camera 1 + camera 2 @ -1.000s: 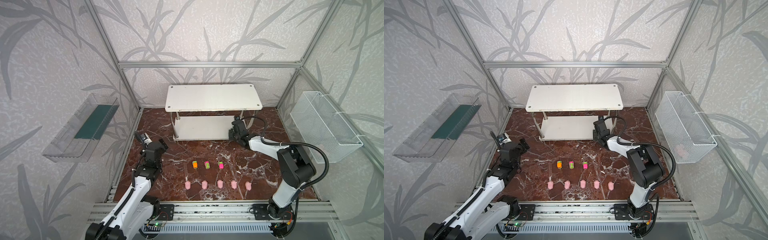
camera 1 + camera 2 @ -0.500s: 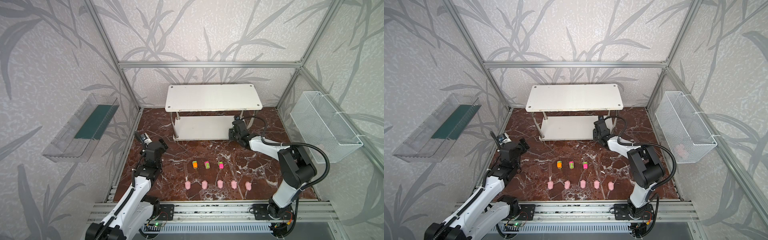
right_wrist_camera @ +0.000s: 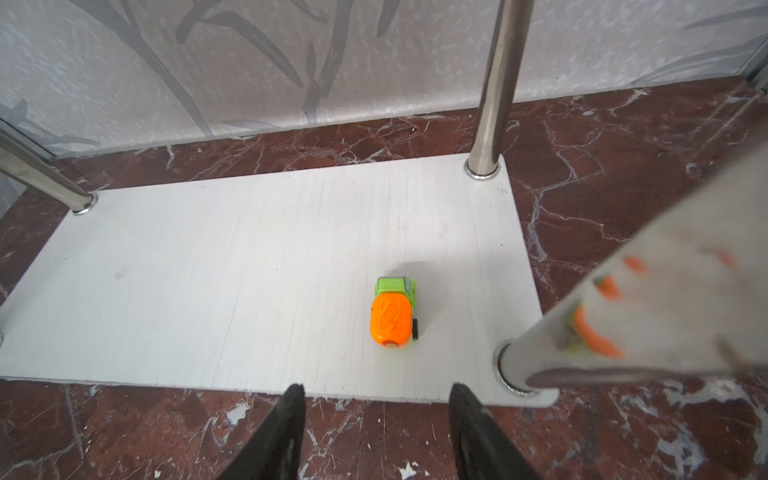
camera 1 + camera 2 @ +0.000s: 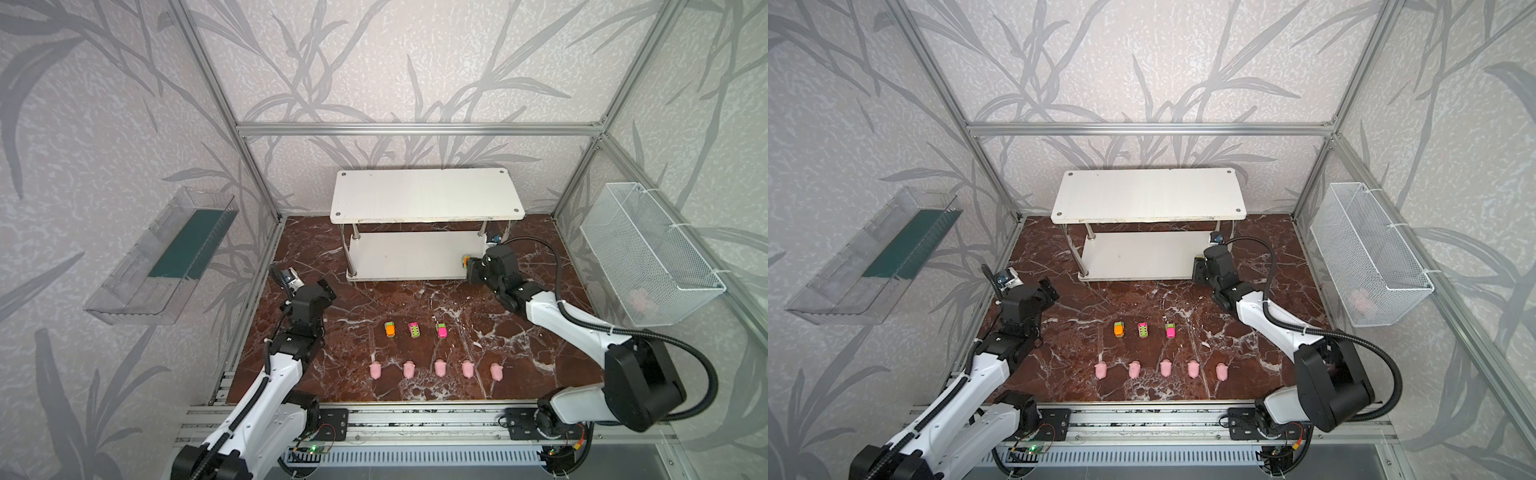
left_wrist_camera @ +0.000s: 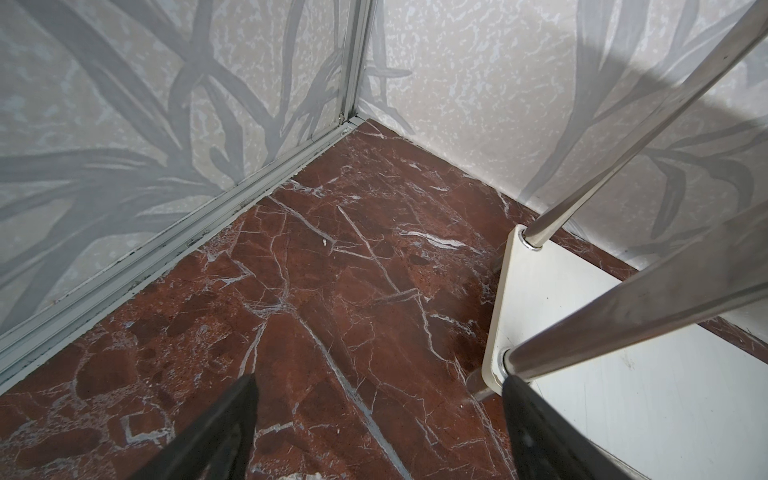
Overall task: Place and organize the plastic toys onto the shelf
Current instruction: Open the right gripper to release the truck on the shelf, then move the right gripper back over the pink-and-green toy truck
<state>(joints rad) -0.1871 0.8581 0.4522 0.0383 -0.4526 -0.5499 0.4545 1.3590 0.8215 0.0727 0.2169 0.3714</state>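
Shelf (image 4: 428, 195) stands at the back wall in both top views: two white tiers on chrome posts, top tier bare. Orange car (image 4: 465, 261) sits on the lower tier (image 4: 411, 253) at its right front corner, just beside the right gripper (image 4: 473, 271); too small here to judge contact. On the marble floor (image 4: 332, 249) in front of the shelf is a row of three toy cars (image 4: 414, 329). Nearer the rail is a row of five pink pigs (image 4: 440, 368), well apart from both arms. Left gripper (image 4: 322, 289) is over the floor, left of the shelf's front left post. Clear wall tray (image 4: 162, 253) on the left, wire basket (image 4: 648, 253) on the right with something pinkish inside, too blurred to name.

In a top view, same layout: shelf (image 4: 1146, 193), three toy cars (image 4: 1143, 330), pigs (image 4: 1166, 368). Right gripper (image 4: 1198, 270) covers the tier corner, so the orange car is not clearly seen.

Left wrist: left gripper (image 5: 379, 379) has its fingers (image 5: 224, 428) spread wide, nothing between them, bare floor (image 5: 332, 270) below. The end of the lower tier (image 5: 602, 395) and two posts (image 5: 623, 311) are beside one fingertip.

Right wrist: right gripper (image 3: 376, 386) has its fingers (image 3: 278, 436) parted and empty, tips at the front edge of the lower tier (image 3: 208, 270). Orange car (image 3: 392, 316), orange body and green cab, stands upright on the tier just ahead of the gap, not touching either finger. Its reflection shows in the nearest post (image 3: 623, 311).
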